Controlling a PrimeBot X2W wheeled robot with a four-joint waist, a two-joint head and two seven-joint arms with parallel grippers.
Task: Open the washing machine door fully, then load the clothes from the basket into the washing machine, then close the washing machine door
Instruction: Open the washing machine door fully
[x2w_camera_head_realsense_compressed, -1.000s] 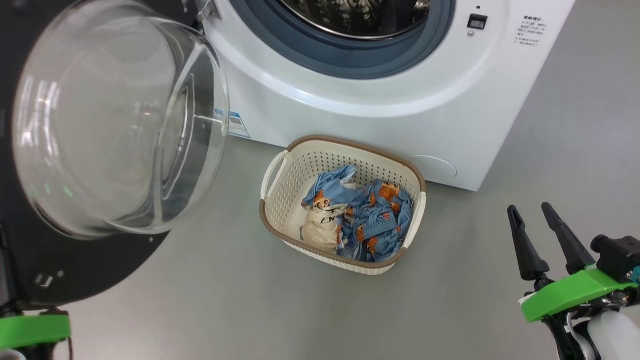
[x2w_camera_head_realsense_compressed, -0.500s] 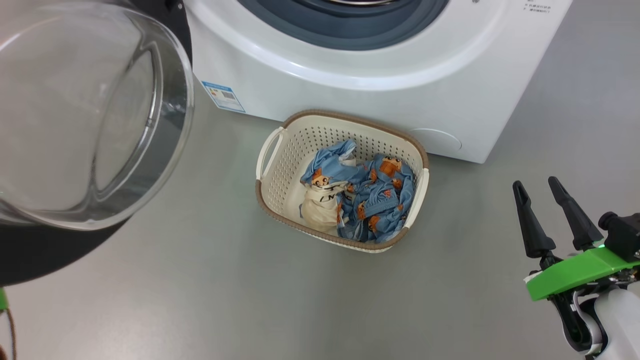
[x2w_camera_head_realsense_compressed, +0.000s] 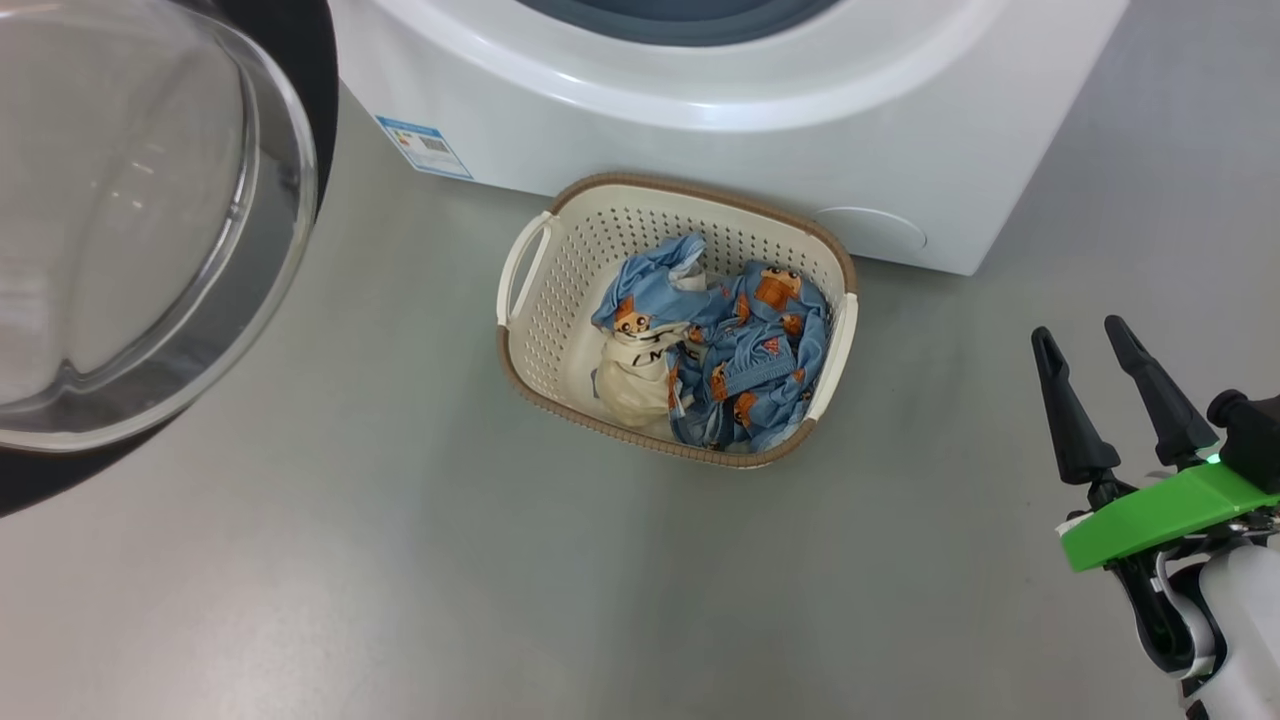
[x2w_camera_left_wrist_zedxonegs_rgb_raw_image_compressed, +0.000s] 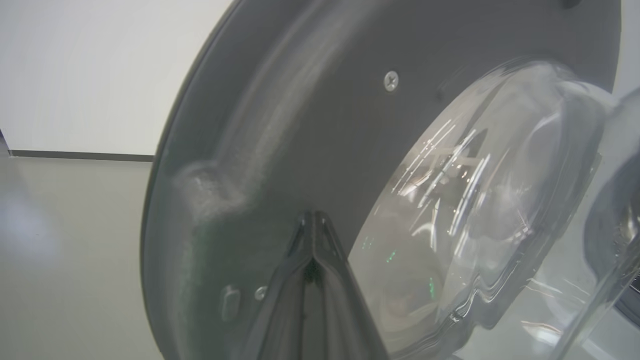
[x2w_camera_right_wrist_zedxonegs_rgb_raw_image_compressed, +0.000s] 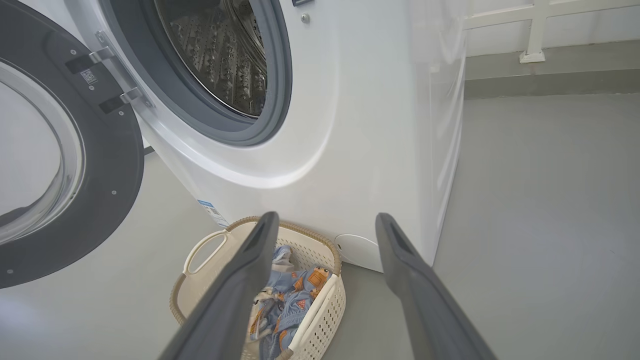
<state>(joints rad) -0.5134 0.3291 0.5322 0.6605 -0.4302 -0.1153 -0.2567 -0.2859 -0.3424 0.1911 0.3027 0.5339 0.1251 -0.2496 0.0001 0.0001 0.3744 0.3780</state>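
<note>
While the left gripper has its 2 dark fingers pressed together with nothing between them, its tip points at the grey inside of the door, very close to it; I cannot tell if it touches. Just beside that tip bulges the door's clear glass bowl. The right gripper hangs over the grey floor with its 2 fingers spread apart and nothing in them, well to the right of the basket. The basket sits on the floor just in front of the washing machine. Inside it lie the clothes: blue cloth with orange bears, and a small cream cloth on the left side. The door is swung wide open on the left, and the steel drum shows inside its grey-blue ring.
</note>
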